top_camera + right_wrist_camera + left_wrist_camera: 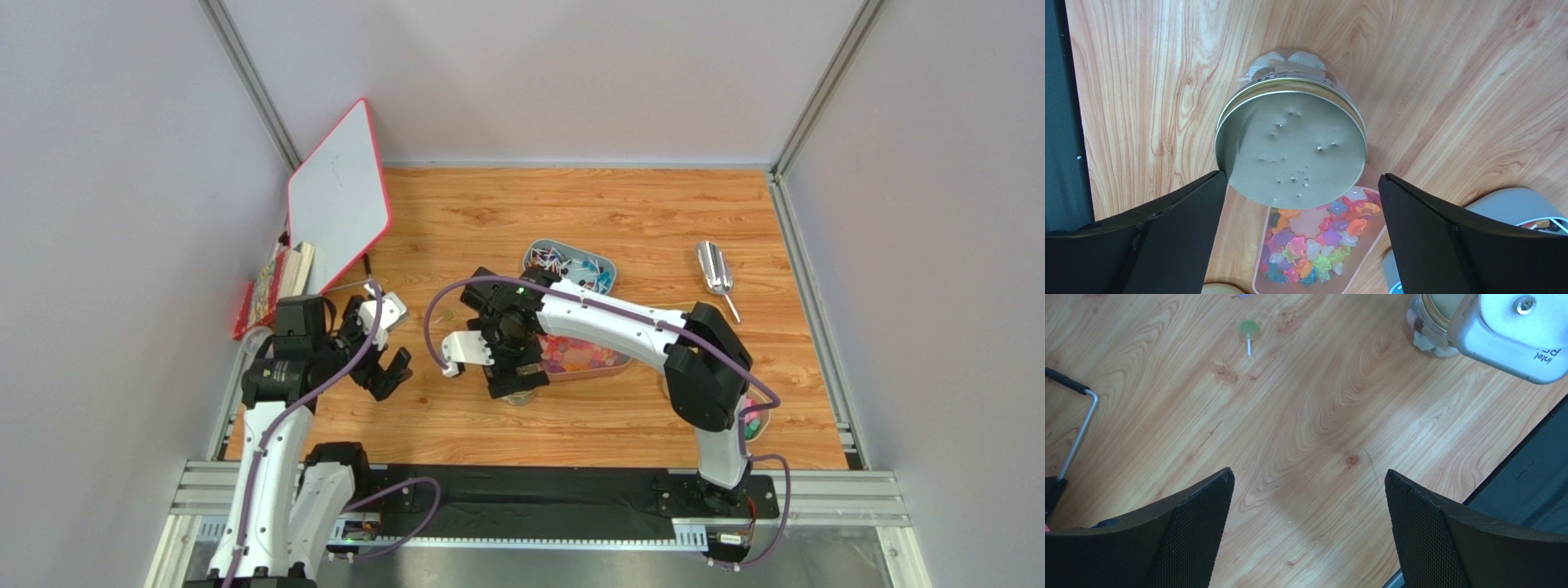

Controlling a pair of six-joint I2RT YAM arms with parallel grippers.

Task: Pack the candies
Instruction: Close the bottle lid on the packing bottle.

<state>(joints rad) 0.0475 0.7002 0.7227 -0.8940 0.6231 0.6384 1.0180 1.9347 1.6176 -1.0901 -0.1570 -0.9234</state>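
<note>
Right gripper (1301,177) hangs over the clear jar (1281,64) near the front middle of the wooden table (613,208). Its jaws are spread wide, one on each side of the jar's metal lid (1290,153). The right-hand finger is clear of the lid. The other fingertip sits right at the rim, and I can't tell if it touches. Nothing is gripped. The lid is on the jar, and pale candies (1290,58) show through the glass below it.

Just beyond the jar is a tan tray (1258,269) full of bright chunky candies (1315,245) - pink, green, yellow, blue, orange. It lies right beside the jar. A second tray (607,272) further back holds blue-white wrapped candies (567,263). The edge of a grey tray (1517,205) shows at the right of the right wrist view, contents too cut off to read.

Left gripper (1308,478) is off to the left with its jaws wide apart - empty, bare wood between them. One green lollipop (1249,329) lies loose on the table ahead of it, well apart from the jar.

A metal scoop (713,265) lies at back right, and a red-edged whiteboard (337,196) leans at back left.
</note>
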